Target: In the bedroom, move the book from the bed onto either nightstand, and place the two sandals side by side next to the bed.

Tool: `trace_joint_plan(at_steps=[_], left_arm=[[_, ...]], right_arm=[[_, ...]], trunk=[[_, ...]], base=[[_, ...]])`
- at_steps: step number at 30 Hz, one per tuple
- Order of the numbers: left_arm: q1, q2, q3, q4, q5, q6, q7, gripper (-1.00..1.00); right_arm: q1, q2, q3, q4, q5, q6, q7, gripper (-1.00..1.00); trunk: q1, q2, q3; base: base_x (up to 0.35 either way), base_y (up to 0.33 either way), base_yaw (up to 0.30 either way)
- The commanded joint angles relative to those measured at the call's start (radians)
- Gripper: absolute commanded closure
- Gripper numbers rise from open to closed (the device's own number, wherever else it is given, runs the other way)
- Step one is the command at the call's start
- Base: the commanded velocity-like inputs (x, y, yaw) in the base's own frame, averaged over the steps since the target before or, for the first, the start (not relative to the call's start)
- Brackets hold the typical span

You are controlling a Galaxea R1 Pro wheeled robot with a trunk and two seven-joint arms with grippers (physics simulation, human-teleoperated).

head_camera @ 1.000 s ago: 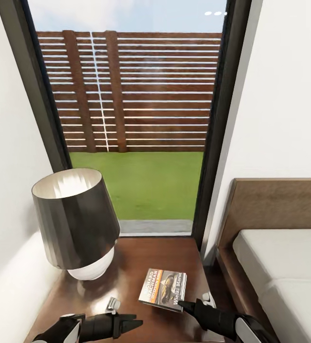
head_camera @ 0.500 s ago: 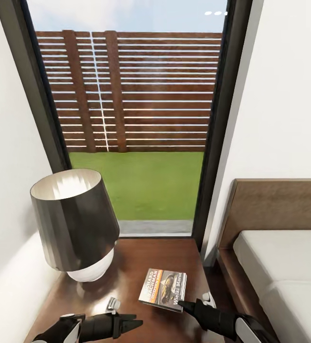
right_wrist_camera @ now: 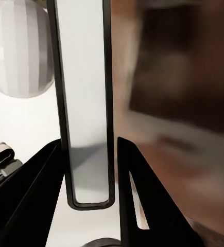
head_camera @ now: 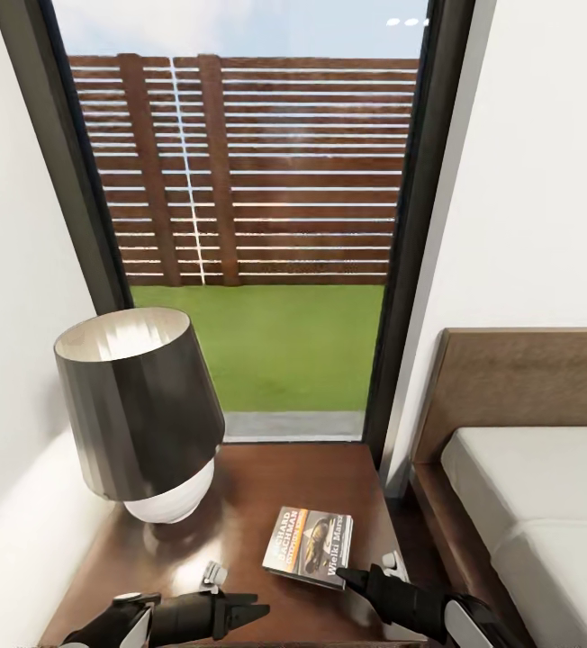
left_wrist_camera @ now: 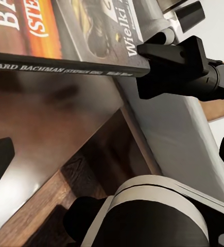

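Observation:
The book (head_camera: 309,546), dark with an orange band, is at the right front of the nightstand (head_camera: 239,504), next to the bed (head_camera: 528,486). My right gripper (head_camera: 347,574) is shut on the book's near right corner. In the right wrist view the book (right_wrist_camera: 83,103) stands edge-on between the two fingers. My left gripper (head_camera: 256,612) hovers open over the nightstand's front edge, left of the book, holding nothing. The left wrist view looks along the book's spine (left_wrist_camera: 65,31) over the glossy top (left_wrist_camera: 50,118). The sandals are out of view.
A dark-shaded lamp (head_camera: 136,405) with a white base takes up the nightstand's left half. A tall dark-framed window (head_camera: 257,225) rises behind it. White walls close in on both sides. The wooden headboard (head_camera: 519,378) stands at the right.
The head view has shifted slightly, so the lamp and headboard sit a little higher in the picture. The book and both grippers have kept their places.

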State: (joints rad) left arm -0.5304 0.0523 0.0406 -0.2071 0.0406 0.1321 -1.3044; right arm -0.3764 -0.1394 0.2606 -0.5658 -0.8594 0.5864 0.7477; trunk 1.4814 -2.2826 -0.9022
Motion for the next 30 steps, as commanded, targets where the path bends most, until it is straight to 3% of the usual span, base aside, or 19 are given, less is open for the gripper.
trace_joint_plan(at_steps=[1,17,25,30], left_arm=[[0.0,0.0,0.004,0.0,-0.001,0.011,-0.004,-1.0],[0.0,0.0,0.004,0.0,-0.001,0.011,-0.004,-1.0],[0.0,0.0,0.004,0.0,-0.001,0.011,-0.004,-1.0],[0.0,0.0,0.004,0.0,-0.001,0.011,-0.004,-1.0]], right_arm=[[-0.001,-0.001,0.004,0.0,-0.009,0.004,-0.001,1.0],[-0.001,-0.002,0.004,0.0,-0.009,0.001,0.002,1.0],[-0.001,-0.002,0.005,0.0,-0.009,0.001,0.002,1.0],[-0.001,-0.001,0.005,0.0,-0.009,0.001,0.002,1.0]], trunk=[[0.0,0.0,-0.001],[0.0,0.0,-0.001],[0.03,-0.056,-0.026],[0.03,-0.056,-0.026]], base=[[0.0,0.0,0.0],[0.0,0.0,0.0],[0.0,0.0,0.0],[0.0,0.0,0.0]])
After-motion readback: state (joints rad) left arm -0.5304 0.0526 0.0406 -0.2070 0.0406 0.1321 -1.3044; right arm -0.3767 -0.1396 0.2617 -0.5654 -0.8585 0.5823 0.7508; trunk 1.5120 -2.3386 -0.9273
